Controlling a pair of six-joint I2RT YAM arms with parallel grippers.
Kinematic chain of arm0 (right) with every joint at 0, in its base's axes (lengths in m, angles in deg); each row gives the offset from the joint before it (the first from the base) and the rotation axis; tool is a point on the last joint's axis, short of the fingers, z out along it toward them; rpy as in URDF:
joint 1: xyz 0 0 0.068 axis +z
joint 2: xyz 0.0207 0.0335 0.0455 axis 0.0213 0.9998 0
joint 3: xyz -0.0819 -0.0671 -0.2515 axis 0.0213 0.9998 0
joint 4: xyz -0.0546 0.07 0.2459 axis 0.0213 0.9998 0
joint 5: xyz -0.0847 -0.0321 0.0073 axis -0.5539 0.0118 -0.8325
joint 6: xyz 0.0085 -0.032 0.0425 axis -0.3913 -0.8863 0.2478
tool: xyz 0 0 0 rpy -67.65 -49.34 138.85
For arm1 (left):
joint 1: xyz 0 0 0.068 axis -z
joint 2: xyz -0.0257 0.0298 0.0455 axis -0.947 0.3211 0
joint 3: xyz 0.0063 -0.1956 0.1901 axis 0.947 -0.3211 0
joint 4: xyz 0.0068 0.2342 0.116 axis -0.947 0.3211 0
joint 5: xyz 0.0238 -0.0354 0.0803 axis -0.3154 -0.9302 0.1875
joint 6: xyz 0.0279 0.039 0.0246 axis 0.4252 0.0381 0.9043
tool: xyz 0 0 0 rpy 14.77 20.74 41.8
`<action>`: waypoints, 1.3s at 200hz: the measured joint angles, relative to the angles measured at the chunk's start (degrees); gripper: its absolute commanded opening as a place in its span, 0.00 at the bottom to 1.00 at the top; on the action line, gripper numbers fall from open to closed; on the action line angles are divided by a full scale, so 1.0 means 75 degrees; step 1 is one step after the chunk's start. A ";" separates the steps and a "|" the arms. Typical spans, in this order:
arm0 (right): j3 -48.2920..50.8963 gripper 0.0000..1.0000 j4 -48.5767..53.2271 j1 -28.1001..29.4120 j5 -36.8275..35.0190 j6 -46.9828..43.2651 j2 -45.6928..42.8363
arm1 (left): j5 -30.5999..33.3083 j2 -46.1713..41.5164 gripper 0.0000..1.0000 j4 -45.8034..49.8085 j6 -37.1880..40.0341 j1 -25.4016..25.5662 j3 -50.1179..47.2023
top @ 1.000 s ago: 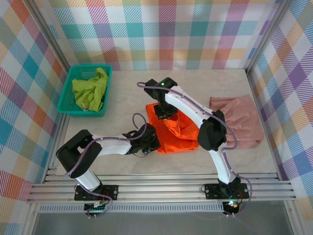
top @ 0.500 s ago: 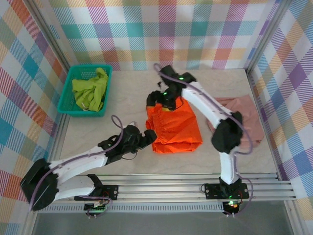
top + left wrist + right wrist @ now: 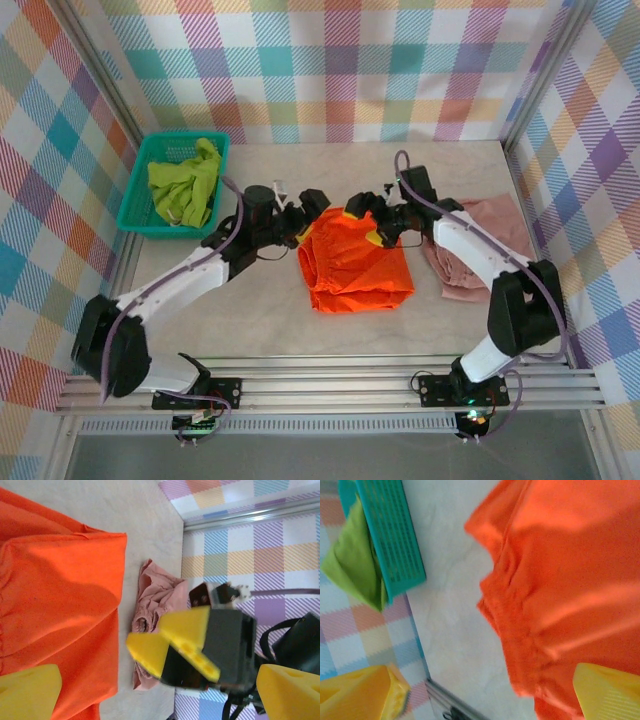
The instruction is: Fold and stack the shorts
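The orange shorts lie folded on the table's middle, also in the left wrist view and the right wrist view. My left gripper hovers open at their back left corner, my right gripper open at their back right; the two face each other. Neither holds anything. Through the left wrist camera, between my own yellow fingertips, I see the right gripper's yellow fingers and the pink shorts beyond. The pink shorts lie bunched at the right. The green shorts sit in the basket.
The teal mesh basket stands at the back left, its side and the green fabric seen from the right wrist. Plaid walls close in the table on three sides. Bare table lies in front of the orange shorts.
Both grippers have opened and let go of the orange shorts. The left arm swung from the front edge to the back left; the right gripper turned almost in place. The shorts lie flatter.
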State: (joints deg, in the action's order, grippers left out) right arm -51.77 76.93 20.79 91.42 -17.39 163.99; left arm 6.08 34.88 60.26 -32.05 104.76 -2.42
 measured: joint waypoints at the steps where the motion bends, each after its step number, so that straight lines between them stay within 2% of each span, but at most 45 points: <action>1: -0.0035 0.94 -0.0020 -0.0035 -0.0003 0.0003 0.0044 | -0.0012 0.0047 1.00 -0.0032 -0.0012 0.0006 0.0000; 49: -0.2043 0.94 -0.0673 -0.0863 0.0530 0.0050 0.2031 | -0.0064 0.1081 1.00 -0.0845 -0.0262 0.0691 -0.0216; 90: -0.2873 0.94 -0.0729 -0.0901 0.0851 0.0175 0.3477 | -0.0058 0.1996 1.00 -0.1378 -0.0297 0.1148 -0.0341; 145: -0.3727 0.94 -0.0737 -0.0935 0.0962 0.0204 0.4779 | 0.0280 0.2136 1.00 -0.1891 -0.0157 0.1323 -0.1565; 221: -0.3736 0.94 -0.0962 -0.0994 0.0968 0.0204 0.5196 | 0.1096 0.1996 1.00 -0.3689 -0.0184 0.1699 -0.2608; 240: -0.3672 0.95 -0.1084 -0.0994 0.1055 0.0178 0.5179 | 0.1148 0.1818 1.00 -0.3424 -0.0181 0.1719 -0.2588; 260: -0.3264 0.97 -0.1279 -0.0994 0.1040 0.0038 0.4803 | 0.1148 0.1457 1.00 -0.2407 -0.0061 0.1690 -0.2305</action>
State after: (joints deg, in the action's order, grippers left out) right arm -76.25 67.33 13.34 99.22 -17.11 200.01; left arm 14.69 45.81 42.21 -32.51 117.44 -19.71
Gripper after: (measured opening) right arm 0.963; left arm 0.998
